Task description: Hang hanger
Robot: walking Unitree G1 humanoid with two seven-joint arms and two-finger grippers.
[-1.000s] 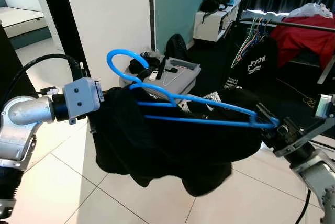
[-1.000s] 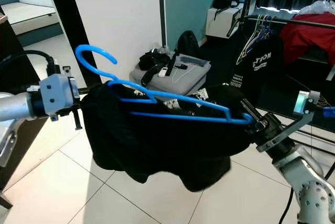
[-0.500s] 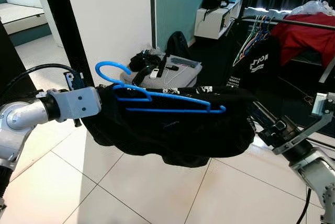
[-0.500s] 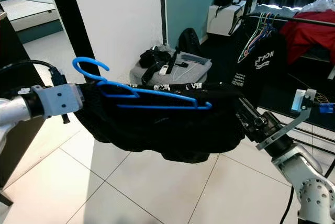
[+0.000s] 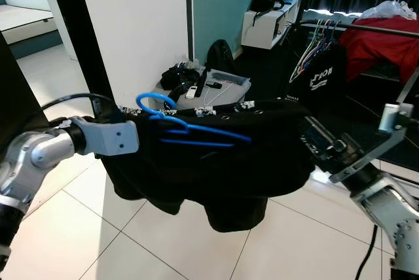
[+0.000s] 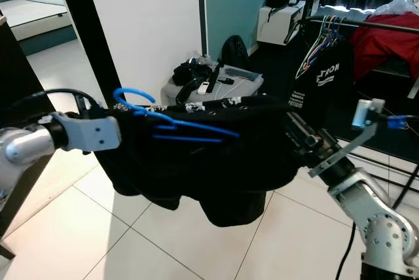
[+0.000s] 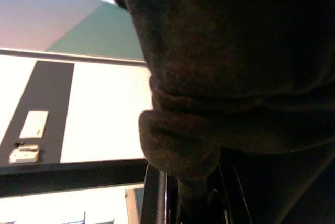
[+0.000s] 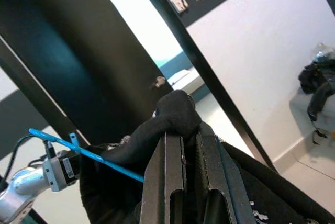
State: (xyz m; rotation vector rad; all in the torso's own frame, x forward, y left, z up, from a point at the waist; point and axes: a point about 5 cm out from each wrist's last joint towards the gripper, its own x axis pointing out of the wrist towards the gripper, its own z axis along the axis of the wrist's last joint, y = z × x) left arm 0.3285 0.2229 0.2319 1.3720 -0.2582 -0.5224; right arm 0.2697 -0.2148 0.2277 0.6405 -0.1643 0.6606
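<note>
Blue hanger (image 5: 190, 133) now lower and flatter than a second ago, hook (image 5: 152, 102) dipped toward the left gripper (image 5: 134, 141), frame half sunk into the black garment (image 5: 216, 162). Garment pulled taut between both arms, sagging above the tiled floor (image 5: 78, 234). Right gripper (image 8: 183, 148) clenched on a bunched fold of the fabric. Left fingers buried under cloth; cannot tell whether closed. Judged as still mid-dressing: hanger not yet seated in the shoulders, hanging still to come. Clothes rail (image 5: 366, 29) well off at the far right, already carrying a printed black shirt (image 5: 317, 80) and spare hangers (image 5: 314, 44). Grey case (image 5: 216, 90) and bags on the floor off to the left of the rail, not in the way.
</note>
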